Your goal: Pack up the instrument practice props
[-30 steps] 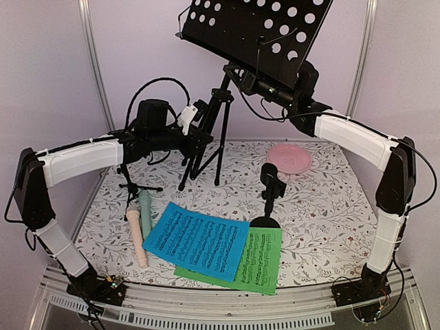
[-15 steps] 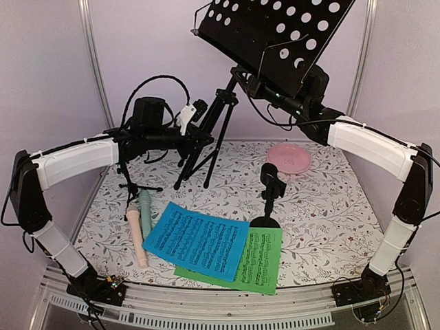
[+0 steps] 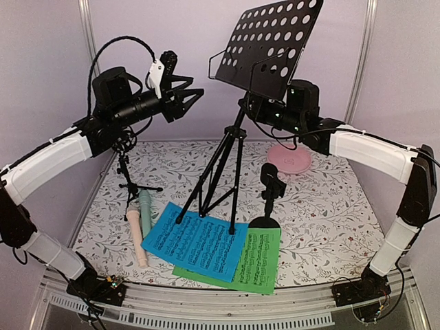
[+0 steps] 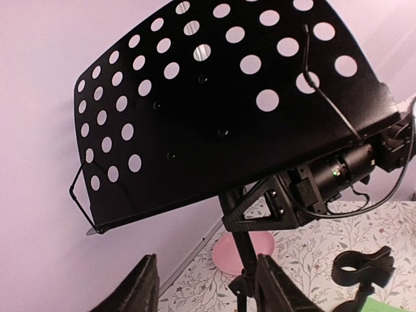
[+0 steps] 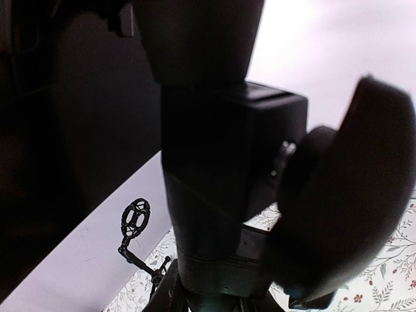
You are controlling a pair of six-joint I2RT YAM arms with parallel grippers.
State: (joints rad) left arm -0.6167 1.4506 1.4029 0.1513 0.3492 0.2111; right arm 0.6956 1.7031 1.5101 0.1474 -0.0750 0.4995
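The black perforated music rack stands upright, its tripod legs resting on the blue music sheet, which overlaps the green sheet. My right gripper is shut on the rack's post just under the desk. In the right wrist view the post joint fills the frame. My left gripper is open and empty, raised left of the rack. It also shows in the left wrist view. The mint and pink recorders lie at the left. Two black mic supports stand on the mat.
The round pink plate lies at the back right, behind the right mic support. The floral mat covers the table. Pale walls and metal frame posts enclose the back and sides.
The rack has swung upright and come down forward, its legs now on the blue sheet. My left gripper has left the tripod legs and risen up and to the left.
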